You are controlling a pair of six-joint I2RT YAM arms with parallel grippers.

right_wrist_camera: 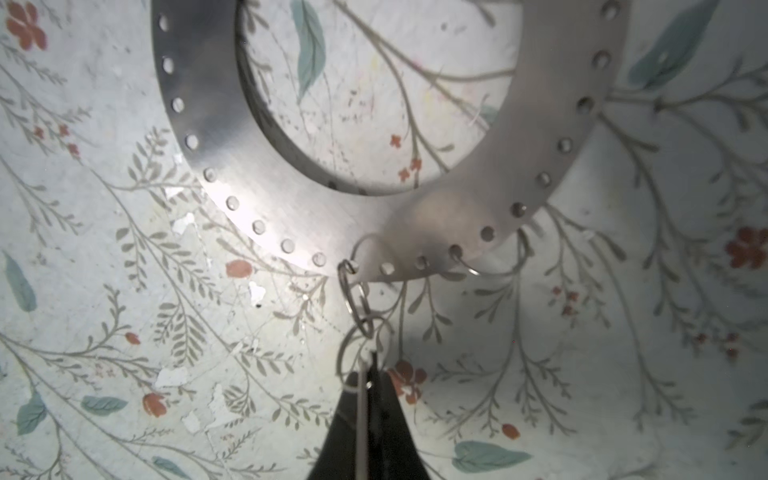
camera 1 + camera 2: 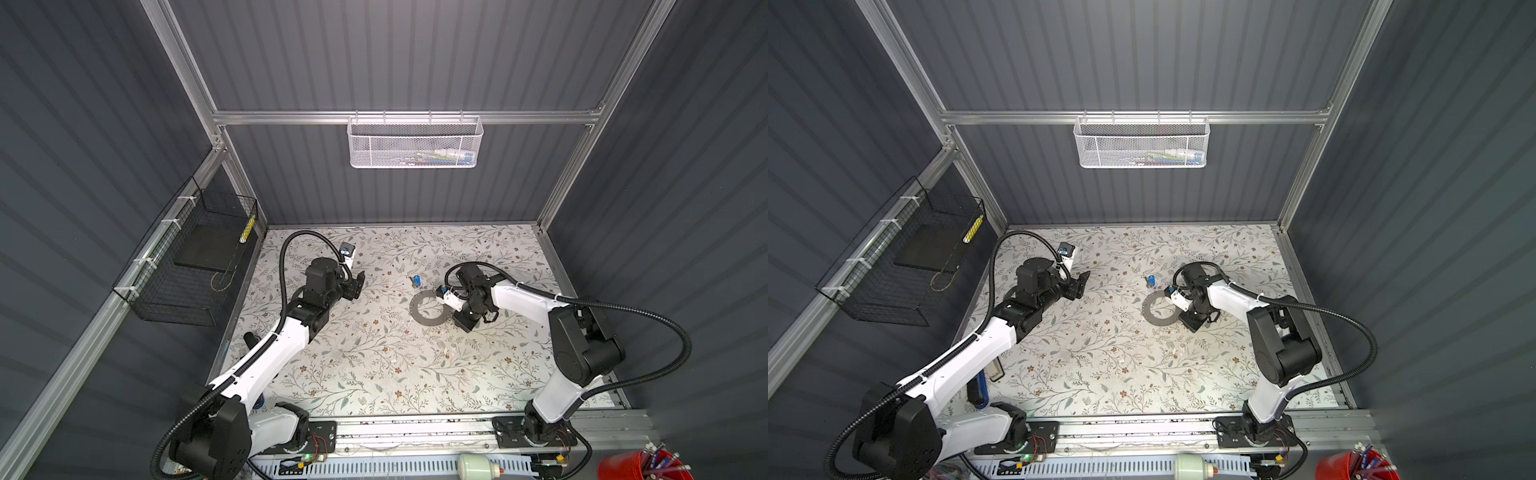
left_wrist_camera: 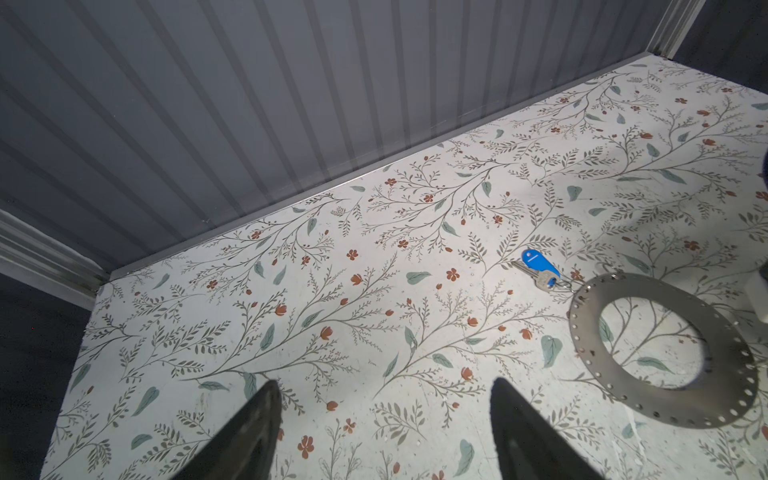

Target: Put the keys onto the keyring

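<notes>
My right gripper (image 1: 365, 376) pinched a ring (image 1: 343, 349) hung from the disc (image 1: 291, 208), my left gripper (image 3: 384, 382) gaped empty, and the keys (image 3: 542, 281) lay apparently unthreaded nearby.

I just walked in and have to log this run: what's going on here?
The right gripper has its jaws shut on a small wire ring linked to the rim of the flat, hole-studded metal plate on the table. The left gripper hovers open and empty. A key with a blue tag lies by the plate's edge, not held.
</notes>
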